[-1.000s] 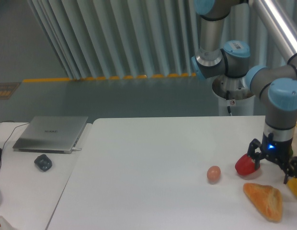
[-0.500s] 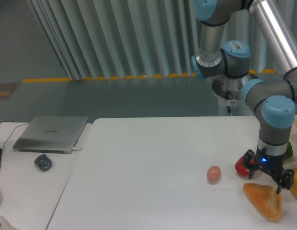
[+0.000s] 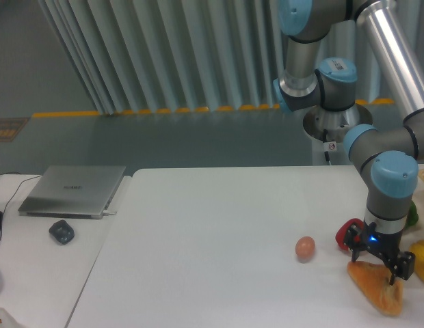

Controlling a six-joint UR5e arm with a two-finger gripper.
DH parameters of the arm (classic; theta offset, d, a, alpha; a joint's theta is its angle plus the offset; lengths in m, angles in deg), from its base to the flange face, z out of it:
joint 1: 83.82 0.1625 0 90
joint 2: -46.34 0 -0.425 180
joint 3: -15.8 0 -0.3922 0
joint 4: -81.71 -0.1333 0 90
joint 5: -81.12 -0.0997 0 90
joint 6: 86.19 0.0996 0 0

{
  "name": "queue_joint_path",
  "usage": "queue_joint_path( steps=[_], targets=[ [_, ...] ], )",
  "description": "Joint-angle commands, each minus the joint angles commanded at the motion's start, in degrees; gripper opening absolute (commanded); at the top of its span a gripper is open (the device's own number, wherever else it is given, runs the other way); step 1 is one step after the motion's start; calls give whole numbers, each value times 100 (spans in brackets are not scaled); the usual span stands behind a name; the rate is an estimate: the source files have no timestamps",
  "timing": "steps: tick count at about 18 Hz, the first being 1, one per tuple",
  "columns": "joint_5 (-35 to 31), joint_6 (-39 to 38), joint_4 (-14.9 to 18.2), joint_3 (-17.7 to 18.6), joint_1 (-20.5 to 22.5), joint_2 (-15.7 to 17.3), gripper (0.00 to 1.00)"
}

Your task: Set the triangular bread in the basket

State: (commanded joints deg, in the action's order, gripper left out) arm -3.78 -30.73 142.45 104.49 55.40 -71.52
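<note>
Two fingers of our gripper (image 3: 381, 264) stand spread wide, straddling the upper part of the triangular bread (image 3: 376, 286), which lies at the near right of the table (image 3: 219, 239). We judge this the grasping step: the bread is not yet held, so next we need to sink a little and close on the loaf, then lift. Just left sits a red pepper (image 3: 347, 236), then an egg (image 3: 305, 248). We cannot see the basket.

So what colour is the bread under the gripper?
Golden-orange, crusty triangular bread, seen in the fixed camera view beneath the gripper.
</note>
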Motion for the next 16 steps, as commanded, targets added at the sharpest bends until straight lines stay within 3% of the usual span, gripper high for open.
queue_joint_path(
  steps=[2, 6, 9, 16],
  targets=[
    [0, 27, 0, 0, 0, 35, 38],
    [0, 281, 0, -26, 9, 105, 34],
    [17, 282, 0, -79, 9, 167, 18],
    [175, 255, 18, -97, -9, 544, 19]
  ],
)
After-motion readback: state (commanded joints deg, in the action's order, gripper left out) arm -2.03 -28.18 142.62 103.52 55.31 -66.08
